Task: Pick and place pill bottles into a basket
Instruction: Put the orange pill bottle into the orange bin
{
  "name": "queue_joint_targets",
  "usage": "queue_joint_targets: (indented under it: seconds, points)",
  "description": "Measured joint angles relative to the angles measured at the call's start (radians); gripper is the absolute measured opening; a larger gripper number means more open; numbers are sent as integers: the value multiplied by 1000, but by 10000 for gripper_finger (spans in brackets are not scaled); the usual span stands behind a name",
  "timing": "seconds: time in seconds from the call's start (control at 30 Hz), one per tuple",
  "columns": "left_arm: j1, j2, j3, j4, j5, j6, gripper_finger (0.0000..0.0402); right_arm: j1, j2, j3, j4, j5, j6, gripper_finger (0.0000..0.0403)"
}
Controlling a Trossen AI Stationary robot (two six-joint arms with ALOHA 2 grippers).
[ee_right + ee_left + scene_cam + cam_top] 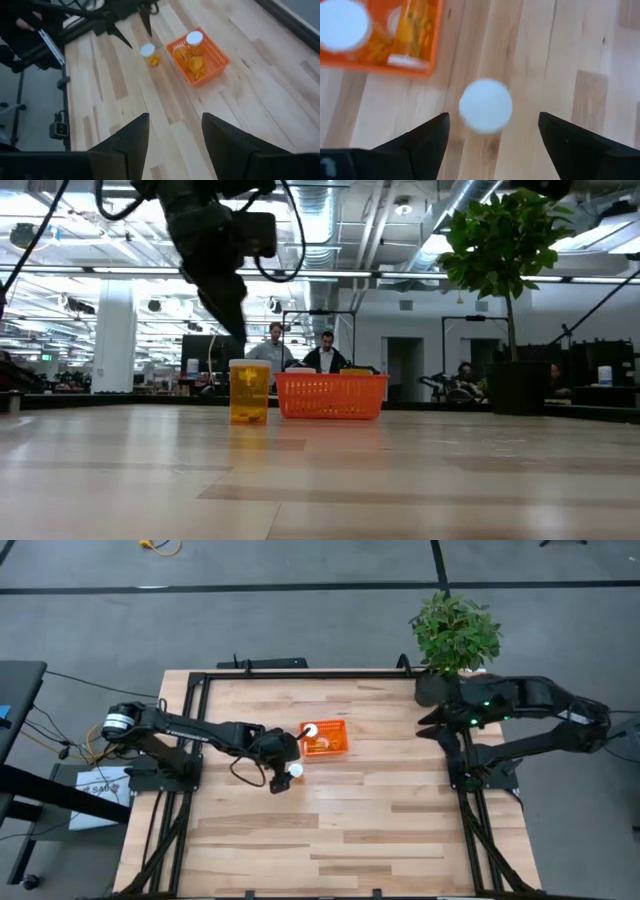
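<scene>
One pill bottle [249, 390] with a white cap [485, 106] stands upright on the table, just to the left of the orange basket [325, 738]. The basket holds one upright bottle [194, 39] and others lying on their sides [196, 64]. My left gripper [492, 135] is open and hovers above the standing bottle, one finger on either side of the cap without touching it. In the low view its fingers [235, 315] end a little above the cap. My right gripper [430, 725] is open and empty at the table's far right, by the plant.
A dark pot with a green plant [455, 635] stands at the table's far right corner. The wooden table [330, 840] is bare across its near half. People sit in the room beyond the table [325, 355].
</scene>
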Motion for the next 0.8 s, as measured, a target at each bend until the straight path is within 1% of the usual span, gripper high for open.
queue_joint_targets:
  seconds: [0.2, 0.3, 0.43, 0.8]
  points:
    - [-1, 35, 6, 13, -3, -26, 296, 2, -90, 0, -18, 0, 0, 176]
    - [-1, 33, 6, 5, -10, -57, 296, 2, -128, 0, -18, -1, 0, 178]
    - [-1, 33, 6, 6, -32, -59, 296, 2, -164, 0, -37, 0, -9, 177]
    - [7, 48, 7, 5, -16, -7, 296, 2, -174, 0, -131, -1, -9, 177]
